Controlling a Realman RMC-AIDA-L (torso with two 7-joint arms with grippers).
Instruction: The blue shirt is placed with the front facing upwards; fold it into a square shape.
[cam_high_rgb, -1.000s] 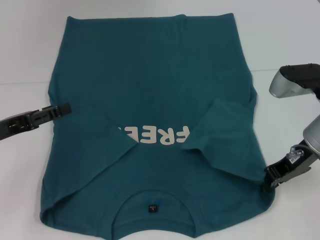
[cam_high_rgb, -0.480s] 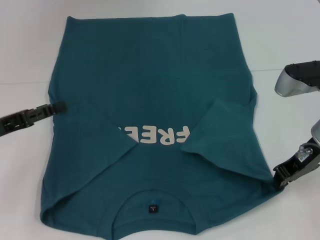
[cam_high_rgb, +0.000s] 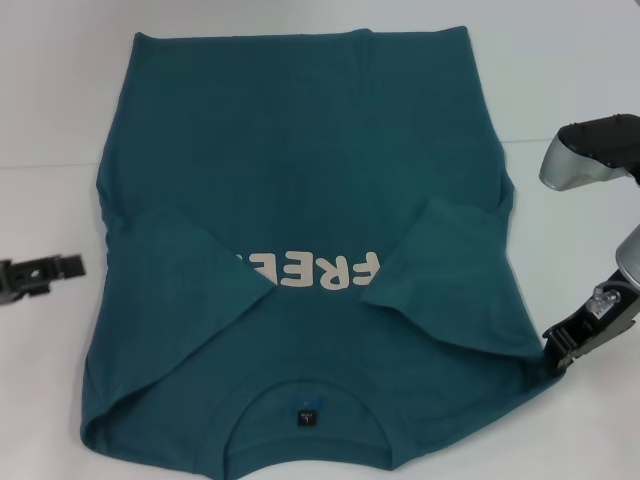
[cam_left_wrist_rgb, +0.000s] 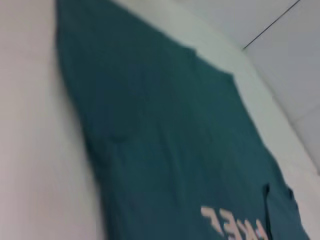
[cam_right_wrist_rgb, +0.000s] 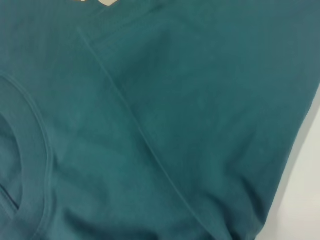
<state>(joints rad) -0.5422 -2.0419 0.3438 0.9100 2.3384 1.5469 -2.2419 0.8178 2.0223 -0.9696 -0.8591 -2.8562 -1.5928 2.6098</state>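
Shirt (cam_high_rgb: 300, 180) lies flat mid-table, collar near, hem far, both sleeves folded in. Right gripper (cam_high_rgb: 556, 352) touches its near-right shoulder edge, so it is the nearer arm; left gripper (cam_high_rgb: 45, 270) sits well left, off the cloth. Finger states: cannot tell.

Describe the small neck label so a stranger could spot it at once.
Start at the blue shirt spread over the white table. Go to its round collar at the near edge, below the pale lettering. The label is the small dark square inside that collar, the only dark patch on the fabric.
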